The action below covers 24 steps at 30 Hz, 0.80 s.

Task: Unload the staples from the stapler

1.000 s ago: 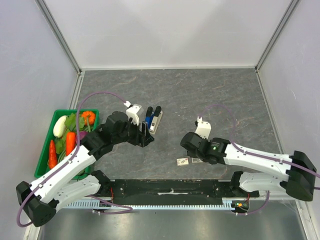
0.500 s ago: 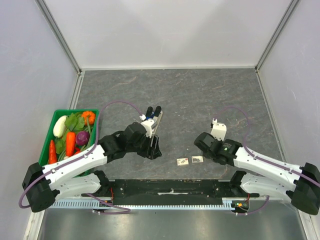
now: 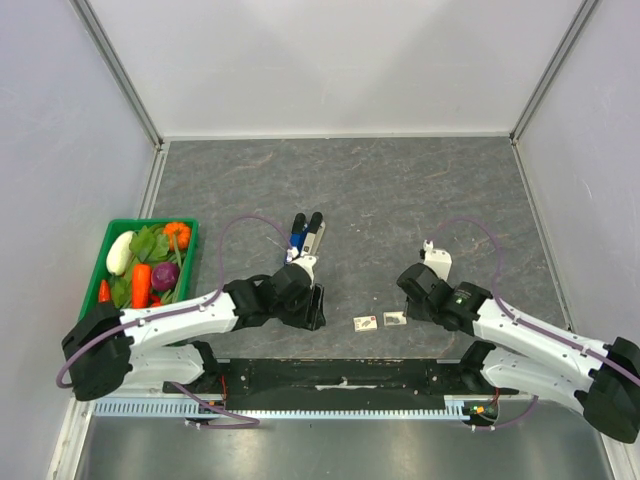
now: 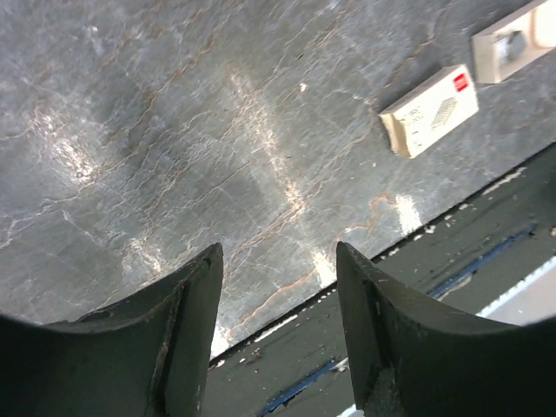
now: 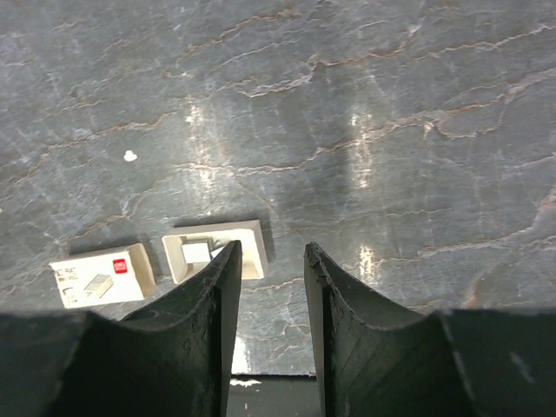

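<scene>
1. The grey-silver stapler (image 3: 314, 240) lay on the bench (image 3: 420, 190), a bit left of centre, black cap pointing at the back wall. A blue stapler (image 3: 296, 240) sat right against its left side.
2. Nothing was touching the stapler. The left hand (image 3: 313, 306) was on the near side of it, close but clearly apart, down low by the bench's front edge.
3. From the wrist view, the left hand was about half open with nothing in it, just bare bench between the two fingers.
4. The right hand (image 3: 408, 300) was over on the right half of the bench, well apart from the stapler.
5. It was partly open too, with a narrower gap than the left one, and it had hold of nothing.
6. Two small boxes sat near the front edge between the hands: a closed box (image 5: 102, 276) with a red mark on its label, and just beside it an open box (image 5: 171, 252) with a small grey block inside.
7. In the right wrist view, one finger's tip overlapped the open box's corner. Touching or not, couldn't tell.
8. A green basket (image 3: 135, 222) full of vegetables sat at the far left edge.
</scene>
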Each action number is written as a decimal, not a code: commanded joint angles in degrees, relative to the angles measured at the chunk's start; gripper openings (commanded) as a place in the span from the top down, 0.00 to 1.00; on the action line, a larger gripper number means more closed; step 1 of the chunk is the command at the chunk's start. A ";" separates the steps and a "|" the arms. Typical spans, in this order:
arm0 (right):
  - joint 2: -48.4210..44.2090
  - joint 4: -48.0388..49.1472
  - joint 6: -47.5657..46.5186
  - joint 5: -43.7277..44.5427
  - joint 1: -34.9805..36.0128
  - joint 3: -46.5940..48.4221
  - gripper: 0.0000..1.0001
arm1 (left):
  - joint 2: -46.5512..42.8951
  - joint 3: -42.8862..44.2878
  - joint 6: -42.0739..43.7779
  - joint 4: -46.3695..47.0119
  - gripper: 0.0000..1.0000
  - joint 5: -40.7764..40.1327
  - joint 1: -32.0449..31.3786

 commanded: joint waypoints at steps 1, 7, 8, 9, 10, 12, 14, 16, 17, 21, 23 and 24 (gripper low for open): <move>-1.37 2.74 -2.68 -3.94 -0.15 -0.57 0.58 | 3.73 0.13 -4.26 3.35 0.40 -3.92 -1.50; 0.21 3.97 -3.92 -6.77 -0.15 -1.71 0.59 | 6.46 0.84 -4.97 4.49 0.41 -4.89 -2.03; 0.39 4.23 -3.92 -6.50 -0.15 -2.06 0.60 | 6.73 1.01 -5.06 4.58 0.41 -4.98 -2.12; 0.65 4.41 -3.83 -6.50 -0.15 -2.33 0.60 | 6.99 1.27 -5.06 4.67 0.41 -4.89 -2.21; 0.82 4.67 -3.83 -6.59 -0.15 -2.59 0.62 | 7.26 1.62 -5.06 4.67 0.41 -4.98 -2.21; 1.09 5.11 -3.74 -6.50 -0.15 -2.85 0.63 | 7.96 1.97 -4.88 4.67 0.41 -5.07 -2.56; 1.35 5.29 -3.74 -6.50 -0.15 -2.86 0.65 | 8.57 2.42 -4.79 4.67 0.41 -5.07 -2.65; 1.53 5.29 -3.74 -6.24 -0.15 -2.77 0.66 | 8.84 2.94 -4.79 4.67 0.41 -5.07 -2.82; 1.79 5.38 -3.65 -6.24 -0.15 -2.77 0.66 | 9.10 2.94 -4.79 4.67 0.41 -5.16 -2.91; 2.58 5.64 -3.65 -6.50 -0.15 -2.68 0.68 | 10.24 3.47 -4.88 5.28 0.41 -5.16 -3.00; 3.37 5.73 -3.56 -6.67 -0.15 -2.68 0.69 | 10.77 3.82 -4.88 5.63 0.41 -5.07 -3.17; 3.55 5.90 -3.48 -6.76 -0.15 -2.68 0.69 | 11.12 3.91 -4.88 5.81 0.41 -4.90 -3.09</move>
